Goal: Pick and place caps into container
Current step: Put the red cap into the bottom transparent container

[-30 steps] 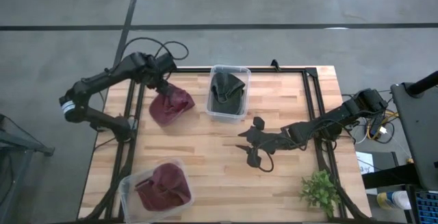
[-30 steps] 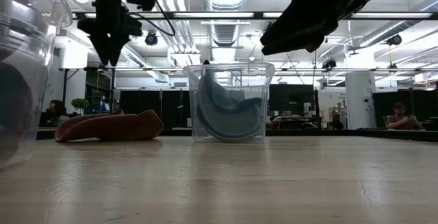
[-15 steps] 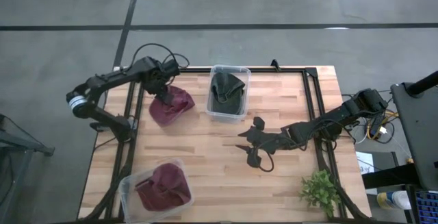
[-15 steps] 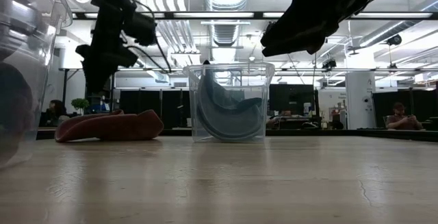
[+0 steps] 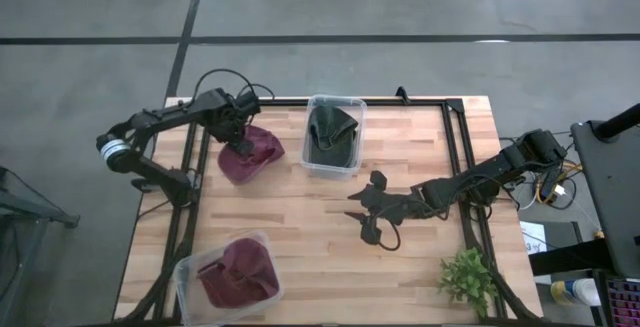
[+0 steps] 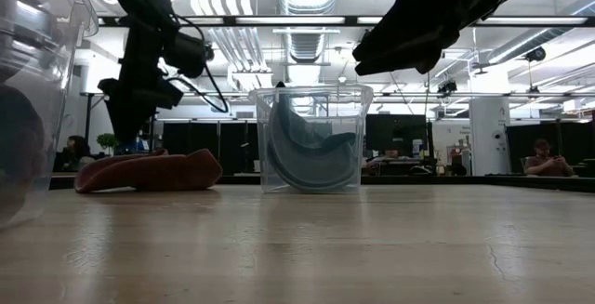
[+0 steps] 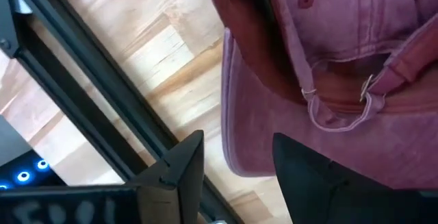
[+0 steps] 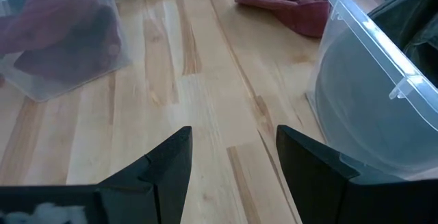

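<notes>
A maroon cap (image 5: 255, 157) lies flat on the far left of the table, also seen in the low view (image 6: 149, 171). My left gripper (image 5: 240, 145) hangs open just above it, tipped. In the left wrist view its fingers stand on either side of the cap's curved edge (image 7: 236, 148) without plain touch. A dark olive cap (image 5: 333, 132) sits in the far clear container (image 6: 311, 137). A second maroon cap (image 5: 238, 272) fills the near-left container. My right gripper (image 5: 365, 225) hovers open over the table's middle, above bare wood (image 8: 233, 162).
A leafy green plant (image 5: 468, 279) stands at the near right corner. A black frame rail (image 7: 102, 107) runs along the table's left edge beside the left gripper. Bare wood lies between the two containers and around the right gripper. People sit far off in the room behind.
My left gripper has come down toward the maroon cap on the far left and tipped from pointing straight down to a slant. The cap has stayed where it was. The right arm has kept still.
</notes>
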